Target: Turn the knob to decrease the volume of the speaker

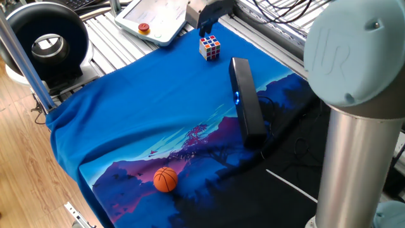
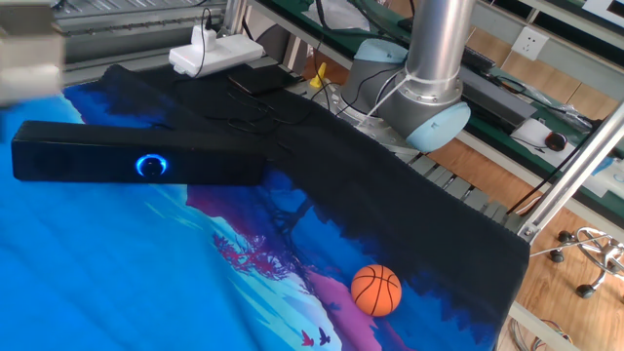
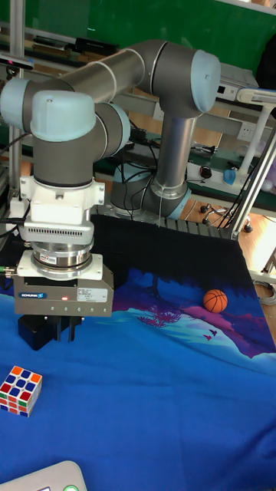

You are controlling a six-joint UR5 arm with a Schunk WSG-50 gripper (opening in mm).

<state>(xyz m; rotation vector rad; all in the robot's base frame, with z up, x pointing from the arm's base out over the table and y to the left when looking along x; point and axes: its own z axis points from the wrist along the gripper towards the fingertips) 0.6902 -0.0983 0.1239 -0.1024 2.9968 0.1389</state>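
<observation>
The speaker point(image 1: 247, 104) is a long black bar lying on the blue cloth, and its knob point(image 1: 236, 98) glows blue on the side face. The other fixed view shows the knob point(image 2: 150, 165) as a blue ring on the speaker point(image 2: 210, 166). My gripper point(image 1: 205, 26) is up at the far edge of the table, above the Rubik's cube point(image 1: 210, 47) and well clear of the knob. In the tall fixed view the gripper point(image 3: 65, 336) hangs with its fingers a narrow gap apart and nothing between them. It hides most of the speaker there.
An orange ball point(image 1: 166, 179) rests near the front of the cloth. A round black ring-shaped device point(image 1: 47, 41) stands at the back left, and a teach pendant point(image 1: 152, 19) lies beside it. A white power strip point(image 2: 214, 54) and cables sit behind the speaker. The arm's column point(image 1: 357, 158) stands at the right.
</observation>
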